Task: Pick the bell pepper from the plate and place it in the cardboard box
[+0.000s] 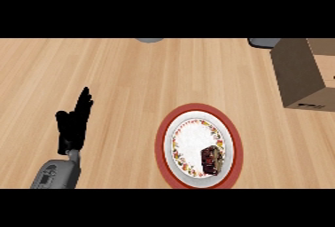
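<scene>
- Fingers (pixel 83 99): straight and held together, pointing toward the far side of the counter. They hold nothing and touch nothing.
- Left hand (pixel 71 128): black, open, at the left of the view, resting above the wood surface. Its thumb lies on the left side.
- Grey forearm (pixel 56 174): enters from the lower edge at the left, directly below the hand.
- Right hand: does not show in the head view.
- Counter (pixel 144 80): light wood planks. A wide bare strip lies between the left hand and the plate, and a larger bare area spans the middle and far left.
- Plate (pixel 165 142): red outer rim, floral band, white centre. It sits right of centre, near the lower edge of the view, well apart from the hand.
- Bell pepper (pixel 211 160): a dark red-brown item on the lower right part of the plate, overlapping the floral band, inside the red rim.
- Cardboard box (pixel 297 71): at the upper right, cut off by the right edge of the view. Its near corner is apart from the plate, with bare wood between.
- 2 grey objects, 1 (pixel 149 40) at top centre and 1 (pixel 263 42) just beside the box, are cut off by the far edge; their kind cannot be told.
</scene>
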You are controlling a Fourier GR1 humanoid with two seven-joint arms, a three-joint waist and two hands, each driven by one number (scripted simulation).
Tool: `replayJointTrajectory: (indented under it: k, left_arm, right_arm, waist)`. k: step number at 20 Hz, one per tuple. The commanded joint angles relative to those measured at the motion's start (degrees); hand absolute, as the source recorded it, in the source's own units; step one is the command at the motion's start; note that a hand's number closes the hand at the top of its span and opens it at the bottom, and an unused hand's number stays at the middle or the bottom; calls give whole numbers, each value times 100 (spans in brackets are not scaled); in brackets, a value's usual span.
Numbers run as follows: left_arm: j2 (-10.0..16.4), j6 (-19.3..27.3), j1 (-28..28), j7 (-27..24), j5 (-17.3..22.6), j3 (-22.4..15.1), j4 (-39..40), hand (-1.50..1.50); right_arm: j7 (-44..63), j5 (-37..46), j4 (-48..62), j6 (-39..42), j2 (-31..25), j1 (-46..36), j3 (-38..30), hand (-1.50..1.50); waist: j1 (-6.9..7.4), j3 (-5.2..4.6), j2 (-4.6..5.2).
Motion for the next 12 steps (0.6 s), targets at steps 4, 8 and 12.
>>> replayJointTrajectory:
  k: [4, 8, 12]
  left_arm:
    - [-41, 6, 18, 4, -36, -38, -74, 0]
    - [100, -128, 67, 99, 97, 99, -97, 0]
    - [137, -133, 172, -73, 87, 132, -160, 0]
  right_arm:
    - [-528, -204, 1056, 520, 424, -490, -274, -150]
    - [-1007, -565, 1296, 1178, 374, -656, -611, -150]
    - [-888, -1147, 1630, 2213, 232, -815, -1103, -150]
  waist:
    - [14, 12, 13]
    - [26, 19, 14]
    - [4, 16, -1]
